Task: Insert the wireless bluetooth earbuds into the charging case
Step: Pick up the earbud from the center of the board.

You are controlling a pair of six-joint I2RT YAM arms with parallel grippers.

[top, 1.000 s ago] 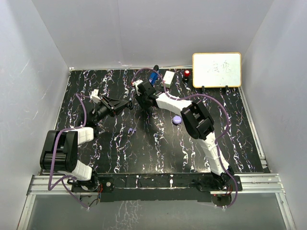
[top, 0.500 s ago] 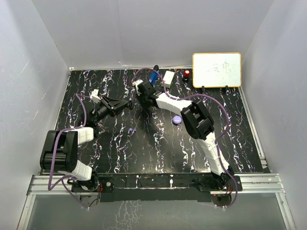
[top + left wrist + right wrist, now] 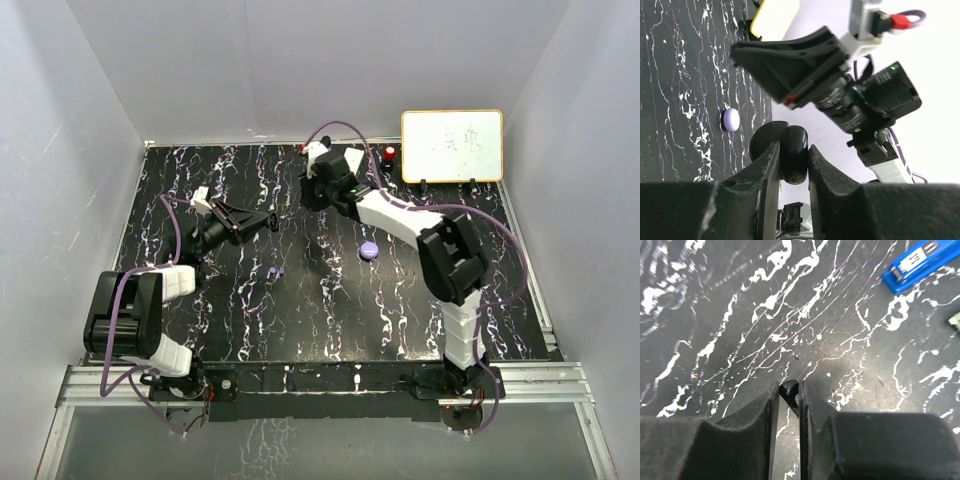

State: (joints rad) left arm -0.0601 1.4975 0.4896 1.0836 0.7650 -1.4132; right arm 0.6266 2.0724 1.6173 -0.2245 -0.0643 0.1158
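My left gripper point(image 3: 267, 217) is shut on a glossy black round charging case point(image 3: 796, 137) and holds it above the table at mid left. My right gripper point(image 3: 312, 196) points down at the table towards the back and is shut on a tiny black earbud point(image 3: 788, 391) pinched between its fingertips. In the left wrist view the right gripper point(image 3: 737, 50) hangs beyond the held case. A lilac round case point(image 3: 369, 251) lies closed on the table; it also shows in the left wrist view point(image 3: 731, 120). A pale lilac earbud pair point(image 3: 275, 272) lies at mid table.
A blue tool point(image 3: 920, 262) lies on the table just ahead of my right gripper. A white board point(image 3: 452, 146) with a yellow rim stands at the back right, with a small red object point(image 3: 389, 154) beside it. White walls enclose the black marbled table point(image 3: 330, 310).
My right arm has swung back and to the right, its wrist now over the spot where the blue tool showed from above. The left arm has not moved.
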